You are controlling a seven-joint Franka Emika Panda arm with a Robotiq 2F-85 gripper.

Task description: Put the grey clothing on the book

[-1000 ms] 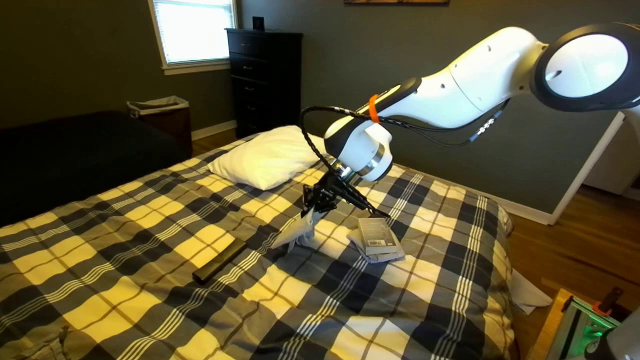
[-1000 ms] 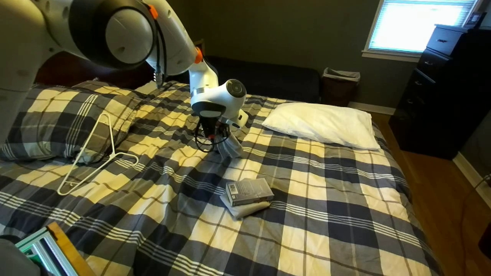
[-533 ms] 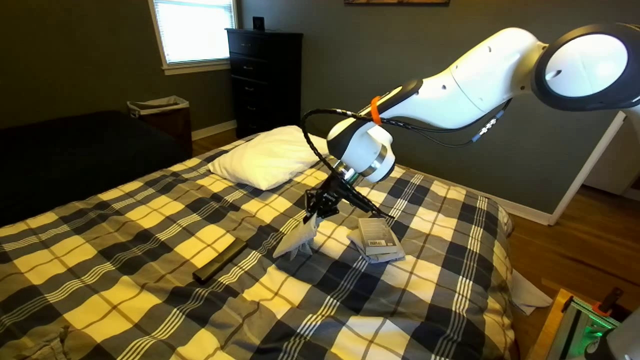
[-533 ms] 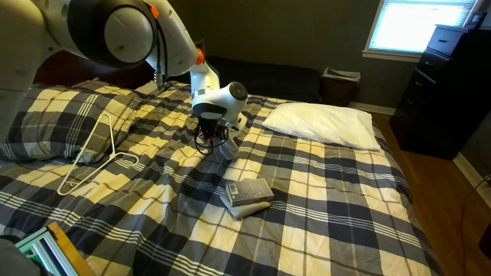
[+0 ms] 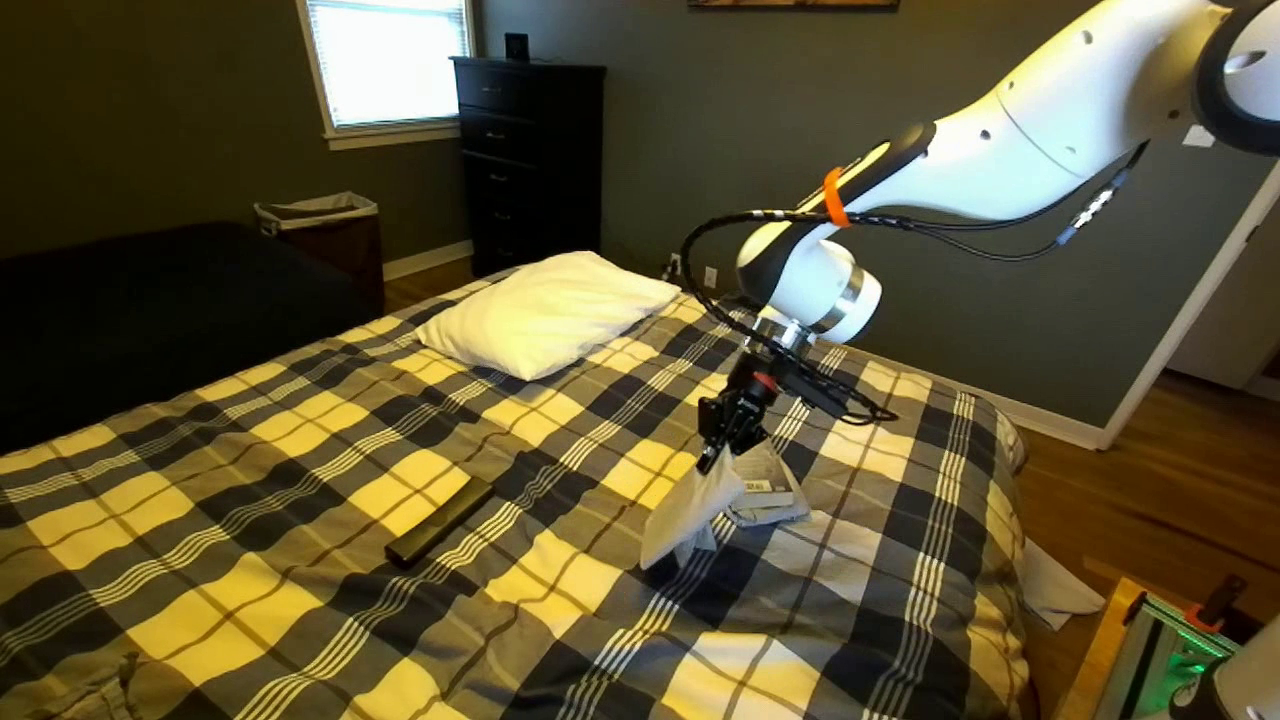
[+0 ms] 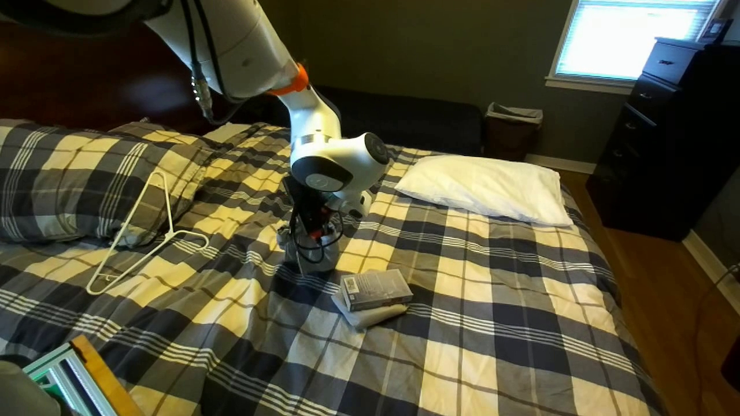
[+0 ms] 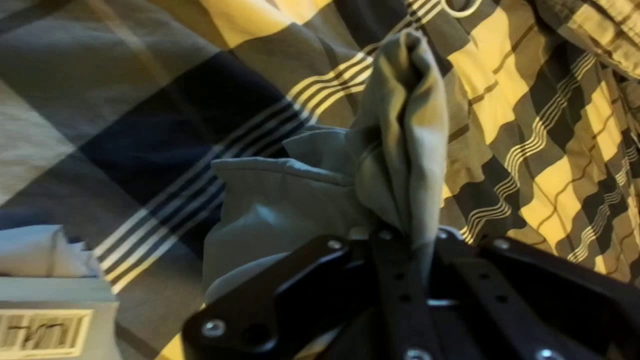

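The grey clothing (image 7: pixel 290 207) is a plain, light grey-beige piece of fabric; in the wrist view a creased, gathered fold of it rises toward twelve o'clock, while a flatter panel with a neat edge spreads toward nine. In an exterior view it droops aslant from the grip toward seven o'clock, low over the plaid comforter (image 5: pixel 400 640); whether its lowest edge touches, I cannot tell.

The Robotiq gripper (image 7: pixel 420 242) is clenched on the clothing: its black fingers (image 7: pixel 407 320) stand nearly together, parted only by the pinched fabric.

In an exterior view the book (image 6: pixel 377 289) lies at four o'clock from the clothing, just beside it, a strip of comforter showing between them. It is a flat rectangular block, its grey-silver cover bearing fine print and a barcode label. It rests on a folded cloth (image 6: pixel 376 316), soft and pale grey, whose edges jut out beneath.

The comforter is rumpled, checked in navy, grey and cream, with bands of thin white lines. In an exterior view a plump white pillow (image 5: pixel 550 315) lies between ten and eleven o'clock from the gripper, and a dark, flat bar (image 5: pixel 440 520) at nine from the clothing.
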